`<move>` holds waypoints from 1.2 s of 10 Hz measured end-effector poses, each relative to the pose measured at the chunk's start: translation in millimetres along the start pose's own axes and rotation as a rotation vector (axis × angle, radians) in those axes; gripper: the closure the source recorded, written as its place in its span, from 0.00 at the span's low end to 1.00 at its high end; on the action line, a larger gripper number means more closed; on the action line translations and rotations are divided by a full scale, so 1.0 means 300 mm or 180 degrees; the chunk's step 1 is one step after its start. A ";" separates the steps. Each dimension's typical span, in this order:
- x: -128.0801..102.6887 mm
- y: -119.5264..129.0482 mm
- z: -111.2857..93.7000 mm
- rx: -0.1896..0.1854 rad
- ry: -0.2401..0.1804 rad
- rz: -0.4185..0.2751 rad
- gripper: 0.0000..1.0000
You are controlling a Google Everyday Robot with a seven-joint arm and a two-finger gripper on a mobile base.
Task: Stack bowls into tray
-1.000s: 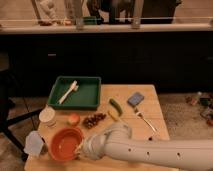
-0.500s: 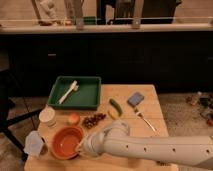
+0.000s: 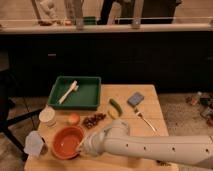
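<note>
Dark cabinet fronts behind a wooden tabletop (image 3: 122, 91), floor with things on it past its left and right edges. Near the left front corner a pale container (image 3: 35, 144), then the orange bowl (image 3: 65, 142), empty, close to the front edge and well apart from the green tray (image 3: 89, 96) at the back, holding only a white utensil (image 3: 67, 92). At the bowl's right rim the hand (image 3: 81, 146), on a white arm (image 3: 150, 147) stretched in from the right; apart or together, impossible to tell.

my one white arm (image 3: 160, 149) stretched in low and near level from far right of the orange bowl (image 3: 64, 142), bulky wrist joint (image 3: 114, 134) just right of bowl, gripper (image 3: 82, 145) at bowl's right rim, contact unclear
</note>
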 end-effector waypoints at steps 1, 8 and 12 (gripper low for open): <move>-0.001 -0.001 0.001 -0.0001 -0.0003 -0.0003 0.97; -0.001 -0.001 0.001 0.0000 -0.0003 -0.0002 0.62; -0.001 -0.001 0.001 0.0001 -0.0003 -0.0001 0.25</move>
